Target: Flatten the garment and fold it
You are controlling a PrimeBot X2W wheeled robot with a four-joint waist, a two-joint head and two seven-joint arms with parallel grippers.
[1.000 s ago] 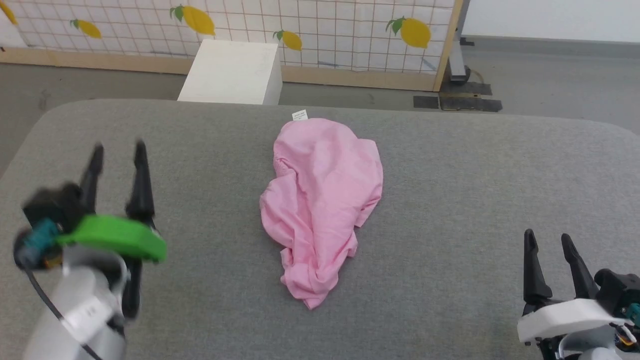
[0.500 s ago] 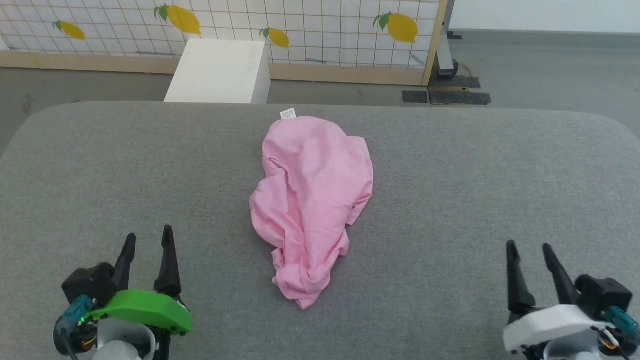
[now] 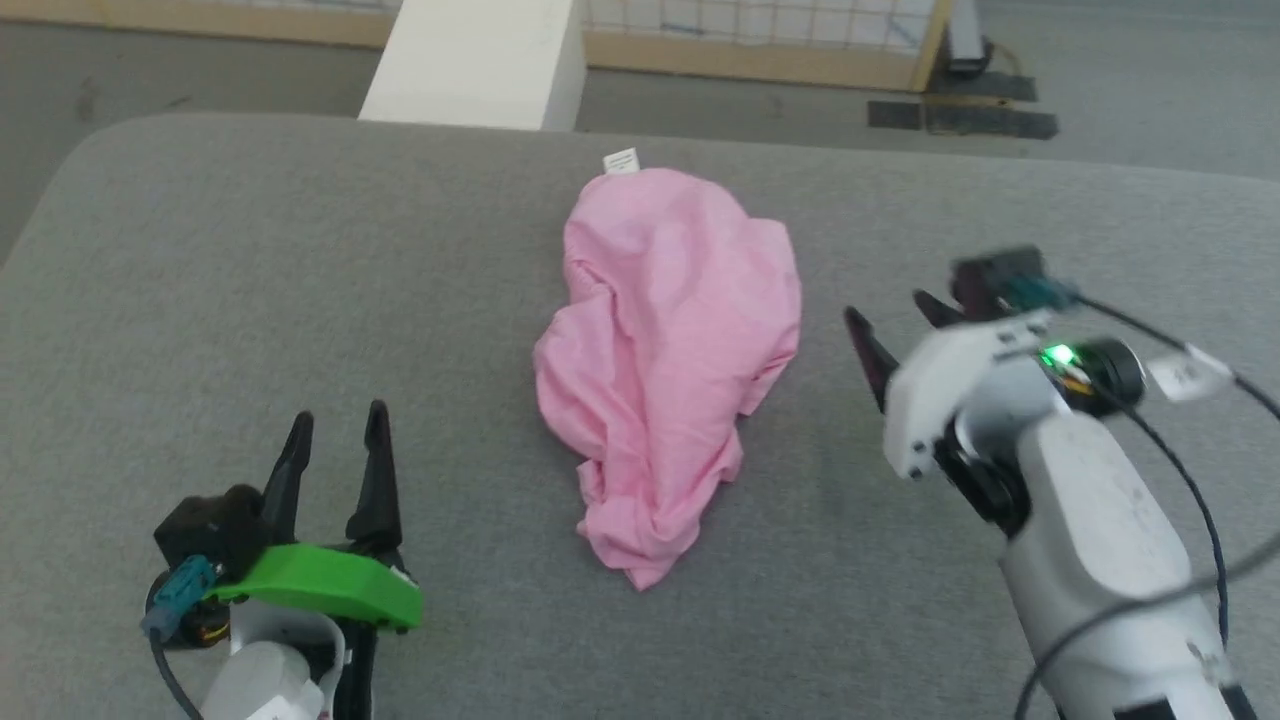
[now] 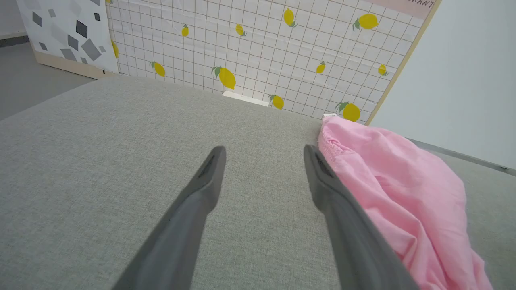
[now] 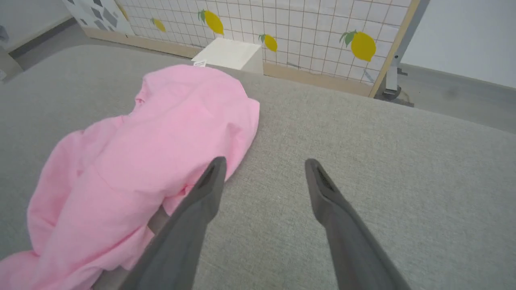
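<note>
Grey cloth-covered bench, lemon-print grid screen behind. Light pink, thin, wrinkled fabric garment lies mid-bench, long axis 12 to 6. Small white label at its 12 o'clock tip, twisted bunch at 6. Left jaws spread, empty, at its 8 o'clock, apart from it. Right jaws spread, empty, near its 3 o'clock edge. Expect it light, limp, dragging on the nap. You'd best pinch the gathered waistband near 11 o'clock, not the bunch.
</note>
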